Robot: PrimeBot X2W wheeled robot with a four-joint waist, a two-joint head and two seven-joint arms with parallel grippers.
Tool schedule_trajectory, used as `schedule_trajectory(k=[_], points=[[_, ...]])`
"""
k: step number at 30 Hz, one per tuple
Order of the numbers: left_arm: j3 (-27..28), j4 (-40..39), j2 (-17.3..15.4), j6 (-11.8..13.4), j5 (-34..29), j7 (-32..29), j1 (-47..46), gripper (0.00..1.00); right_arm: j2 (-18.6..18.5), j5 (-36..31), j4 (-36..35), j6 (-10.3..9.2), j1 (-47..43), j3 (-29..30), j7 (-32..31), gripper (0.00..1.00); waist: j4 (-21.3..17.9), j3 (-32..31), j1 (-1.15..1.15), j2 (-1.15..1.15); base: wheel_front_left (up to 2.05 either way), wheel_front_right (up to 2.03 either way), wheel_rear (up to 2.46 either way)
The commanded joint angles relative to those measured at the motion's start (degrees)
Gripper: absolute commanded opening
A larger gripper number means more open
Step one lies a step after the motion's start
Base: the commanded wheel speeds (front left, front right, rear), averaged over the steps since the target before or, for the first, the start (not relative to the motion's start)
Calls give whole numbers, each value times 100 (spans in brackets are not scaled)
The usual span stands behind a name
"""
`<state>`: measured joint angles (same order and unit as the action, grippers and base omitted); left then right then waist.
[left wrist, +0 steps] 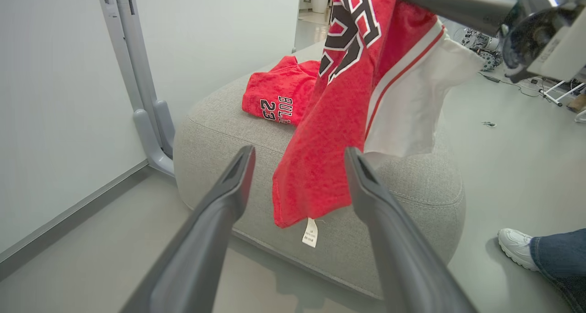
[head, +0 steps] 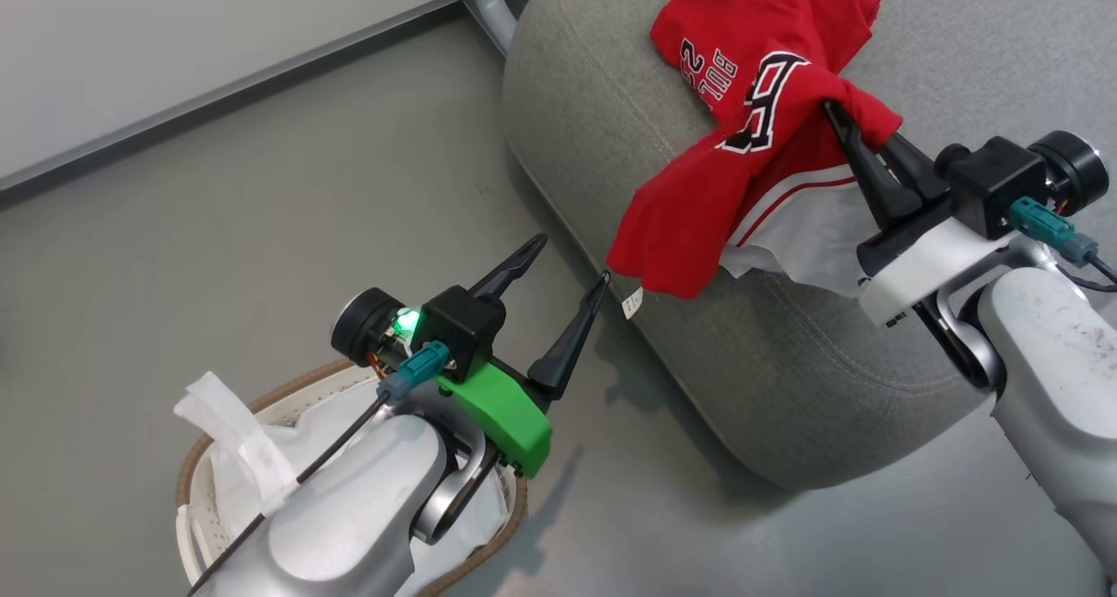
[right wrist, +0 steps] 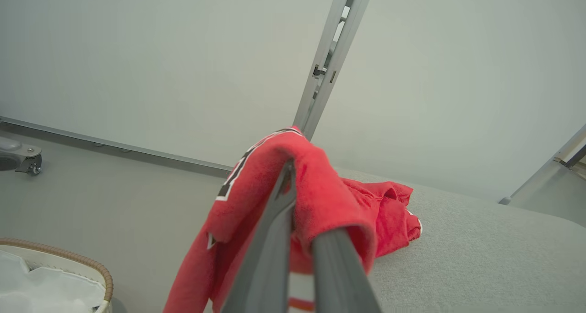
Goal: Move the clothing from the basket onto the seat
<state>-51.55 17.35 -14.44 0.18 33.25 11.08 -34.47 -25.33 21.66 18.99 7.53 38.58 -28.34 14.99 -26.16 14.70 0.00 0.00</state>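
Red jersey [head: 689,230] hangs clenched in the right gripper [head: 838,121], draped over the grey seat [head: 602,143] with its hem overhanging the edge. I'd carry it inward beside the other red garment [left wrist: 274,86] before letting go. Left gripper [head: 572,258] gapes empty near the basket [right wrist: 68,256].

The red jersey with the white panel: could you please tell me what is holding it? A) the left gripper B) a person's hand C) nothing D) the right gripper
D: the right gripper is shut on the red jersey, which hangs from it, while the left gripper stands open and empty.
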Motion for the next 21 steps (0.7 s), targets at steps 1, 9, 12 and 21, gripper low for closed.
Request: schedule_trajectory(k=[1,9,12,21], points=[[17,-6,-65,21,-20,-22,-87,100,12,-63,13,-8,-54,-10,29,0,-71,156,0,0,0,0,0],[103,-159,-131,137,-46,16,-211,100,-42,-129,140,-8,320,-61,29,0,163,385,0,0,0,0,0],[133,-223,-174,178,-73,20,-274,100,-161,-174,220,-8,631,-129,19,0,286,497,0,0,0,0,0],[119,-382,-252,249,-222,10,-465,100,-789,54,367,-8,2048,-152,-383,0,775,941,0,0,0,0,0]])
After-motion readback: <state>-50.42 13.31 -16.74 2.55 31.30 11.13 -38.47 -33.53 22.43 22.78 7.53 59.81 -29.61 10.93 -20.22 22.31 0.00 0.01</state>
